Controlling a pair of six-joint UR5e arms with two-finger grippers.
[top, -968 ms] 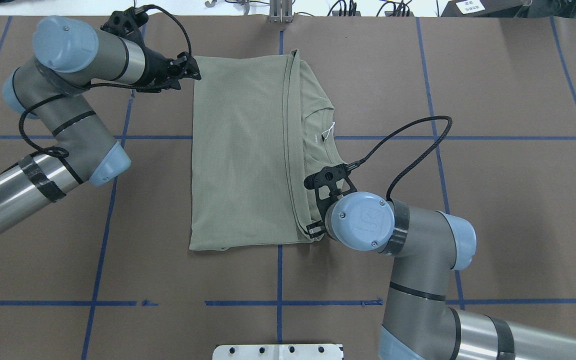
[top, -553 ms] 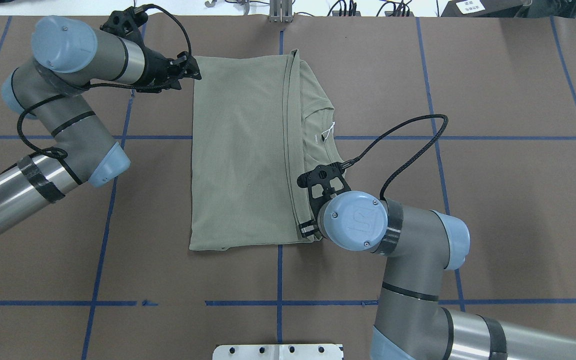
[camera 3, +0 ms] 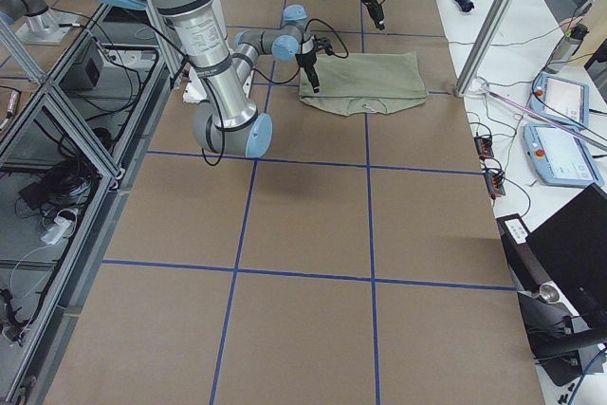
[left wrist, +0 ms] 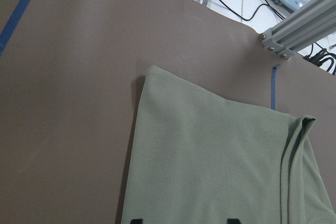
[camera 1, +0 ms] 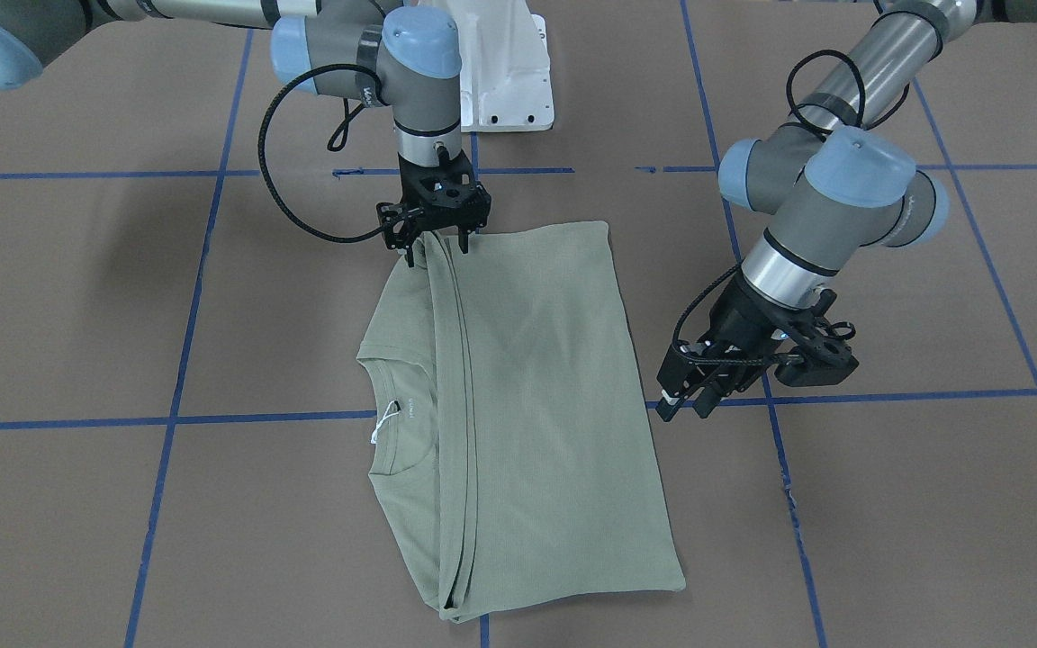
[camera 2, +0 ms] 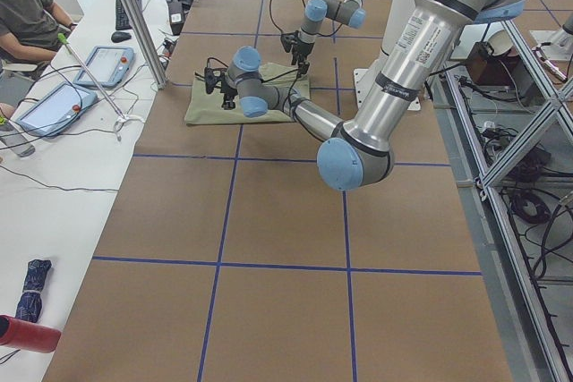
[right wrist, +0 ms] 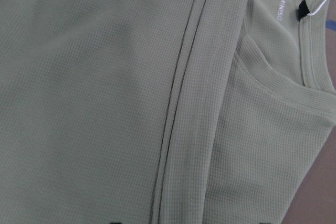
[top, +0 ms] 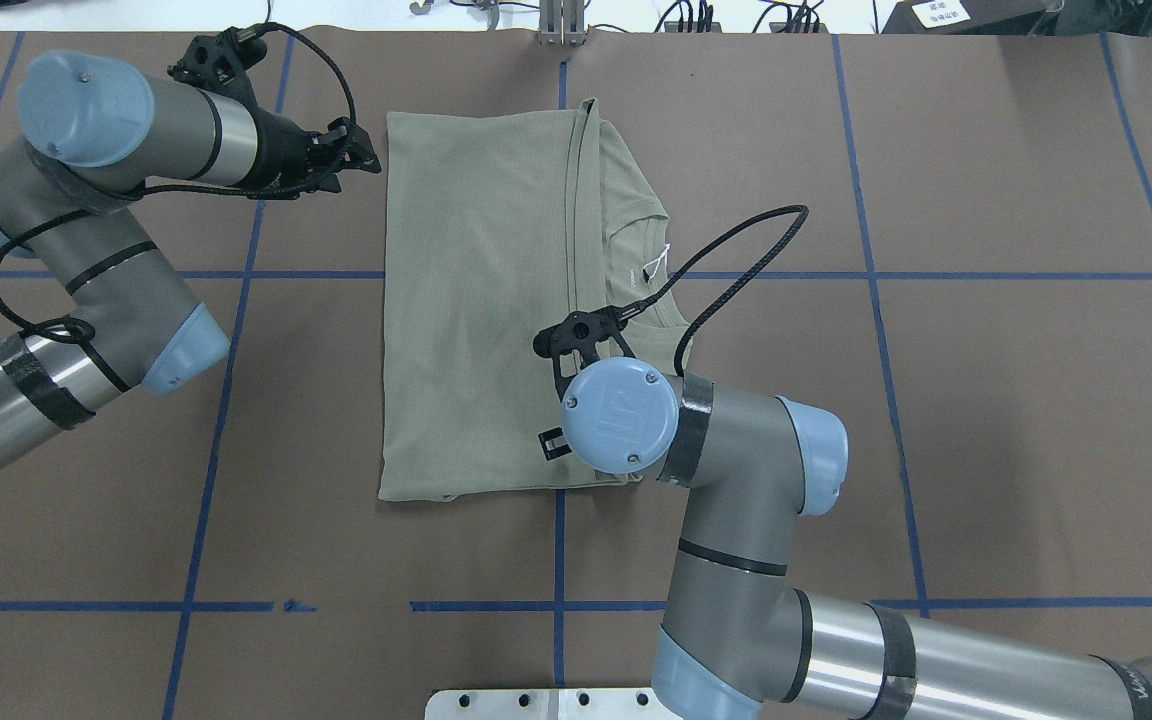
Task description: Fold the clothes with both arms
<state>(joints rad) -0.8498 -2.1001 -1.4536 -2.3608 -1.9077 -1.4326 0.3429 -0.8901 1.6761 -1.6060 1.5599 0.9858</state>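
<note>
Sage-green and folded into a long flat panel, the shirt [camera 1: 536,387] lies mid-surface [camera 1: 888,504] in the front-facing view, with its round collar [camera 1: 397,470] and white tag [camera 1: 383,421] showing beside the doubled edge. The right arm [camera 1: 410,81] points straight down at the shirt's far corner, its jaws apart and straddling the folded edge. The left arm [camera 1: 807,225] hangs just off the shirt's long side, jaws apart and holding nothing. From overhead, the shirt [top: 476,300] sits across the blue centre line. The left arm [top: 176,120] stops just short of the far left corner, and the right arm [top: 736,450] covers the near right corner. In the left side view the shirt [camera 2: 201,112] lies near a seated person [camera 2: 27,6]. The right side view shows it [camera 3: 379,78] flat under both arms. The left wrist camera sees the shirt's corner [left wrist: 210,156] with two fingertips spread over it. The right wrist camera shows fabric [right wrist: 79,103], the folded edge and the tag [right wrist: 320,1], fingertips wide.
</note>
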